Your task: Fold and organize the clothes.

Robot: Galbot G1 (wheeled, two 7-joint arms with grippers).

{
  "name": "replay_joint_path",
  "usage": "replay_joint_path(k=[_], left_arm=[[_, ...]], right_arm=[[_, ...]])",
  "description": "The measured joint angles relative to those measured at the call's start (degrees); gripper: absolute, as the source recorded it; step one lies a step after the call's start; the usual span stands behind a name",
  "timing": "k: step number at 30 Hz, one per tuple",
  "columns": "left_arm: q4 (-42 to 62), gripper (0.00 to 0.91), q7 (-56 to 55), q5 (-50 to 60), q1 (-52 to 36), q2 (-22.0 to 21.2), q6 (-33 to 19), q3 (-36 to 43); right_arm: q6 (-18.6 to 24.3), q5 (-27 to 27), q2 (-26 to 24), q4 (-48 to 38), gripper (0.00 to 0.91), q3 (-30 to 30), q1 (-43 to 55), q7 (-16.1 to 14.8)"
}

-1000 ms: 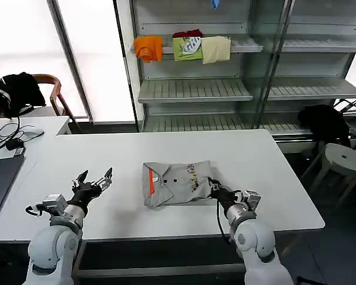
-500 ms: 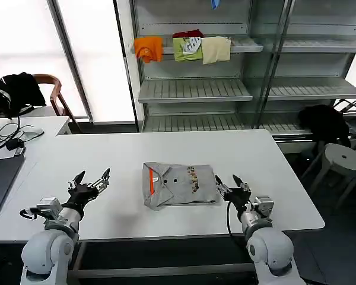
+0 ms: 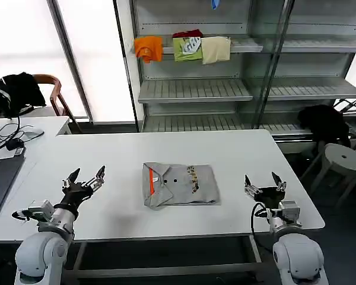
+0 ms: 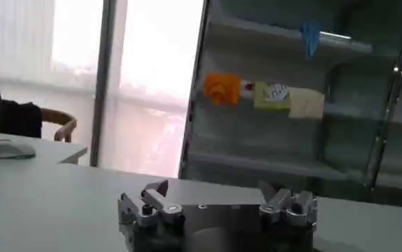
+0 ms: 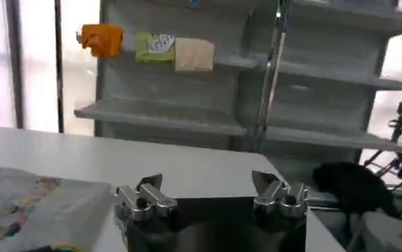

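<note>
I see the folded light grey soft-fabric shirt [image 3: 179,184] lying mid white tabletop [image 3: 255,154], toward its near edge. My left tool [image 3: 83,180] and right tool [image 3: 262,181] hover wide apart-fingered, near the front corners.

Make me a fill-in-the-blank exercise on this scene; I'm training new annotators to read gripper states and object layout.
1. The folded grey shirt lies on the white ____.
2. The strip near the shirt's collar is coloured ____.
3. The left gripper and right gripper both have their fingers ____.
4. On the shelf behind, the green cloth sits between the orange cloth and the ____ one.

Missing words: table; orange-red; open; cream
</note>
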Motion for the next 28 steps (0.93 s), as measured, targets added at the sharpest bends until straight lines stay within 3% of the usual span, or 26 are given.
replay_joint_path(k=[11,28], left_arm=[[0.1,0.907,-0.1,-2.2,0.4,0.8,-0.2,-0.6],[1.0,0.907,0.2,-2.7,0.7,0.5,-1.5,-0.4]], right_arm=[[1.8,-4.2,-0.8,-0.8,0.907,1.4,-0.2,-1.0],[4.2,-5.1,-1.2,-1.8,0.907,1.7,0.4,-2.4]])
